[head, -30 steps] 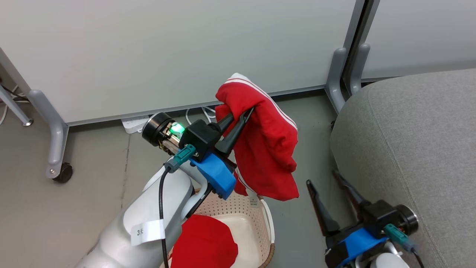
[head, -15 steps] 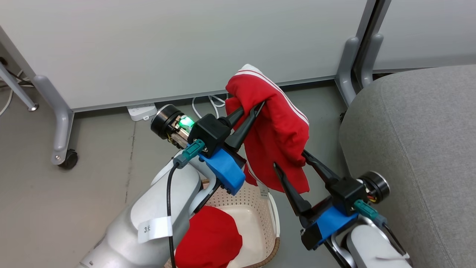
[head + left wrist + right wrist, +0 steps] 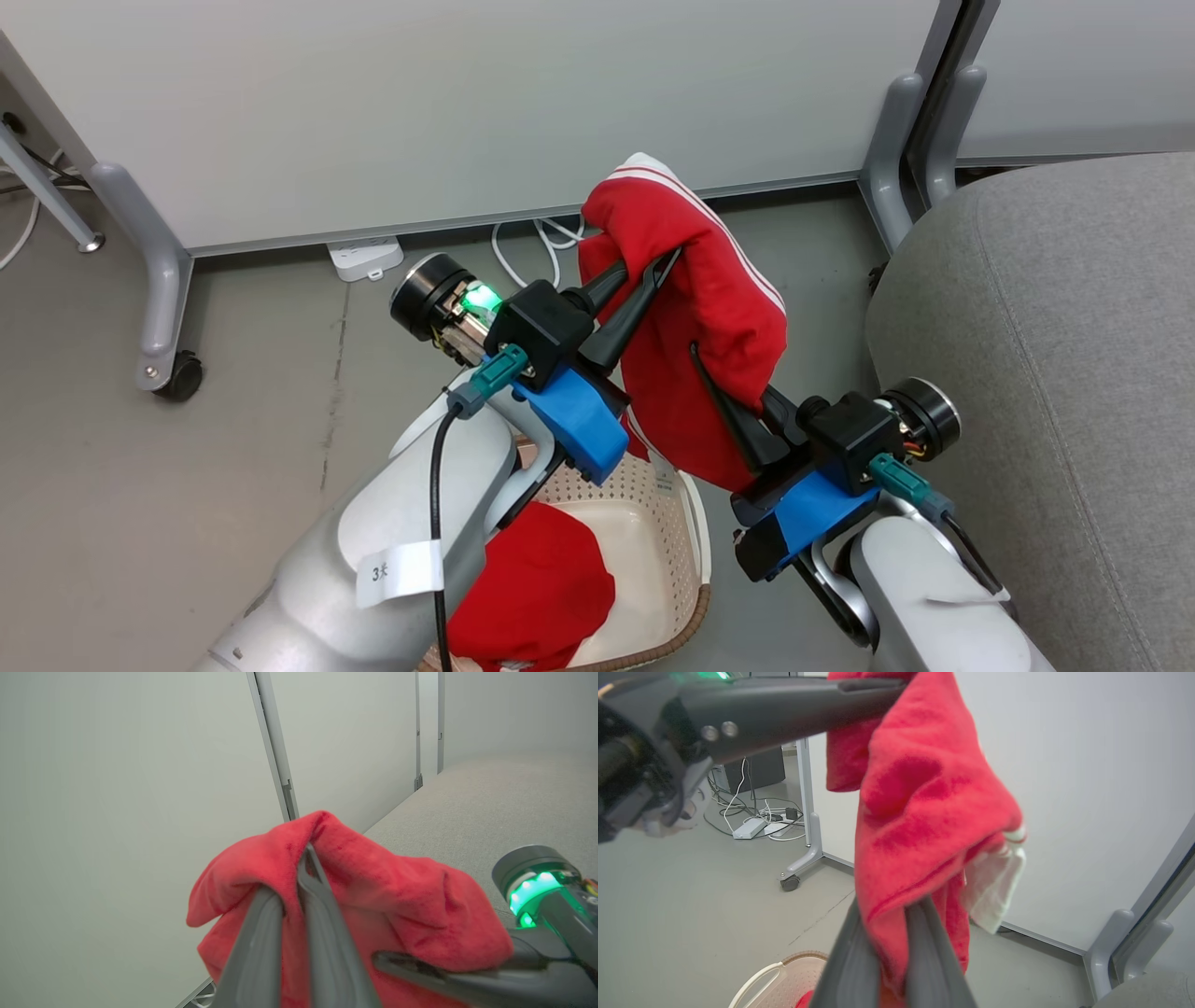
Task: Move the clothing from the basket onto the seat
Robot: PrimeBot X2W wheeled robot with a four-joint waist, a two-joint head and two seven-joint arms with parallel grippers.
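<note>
Left tool [image 3: 651,259], right tool [image 3: 730,371] on garment [image 3: 724,280]

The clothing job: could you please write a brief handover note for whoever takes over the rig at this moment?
Left gripper: shut on the striped garment, held up in the air.
Right gripper: shut on the same garment's lower part.
Plain red garment: lying in the basket.
Seat: on the robot's right, beside the basket.
Done: striped garment lifted out.
Left: carry it onto the seat, release, then fetch the plain one.
</note>
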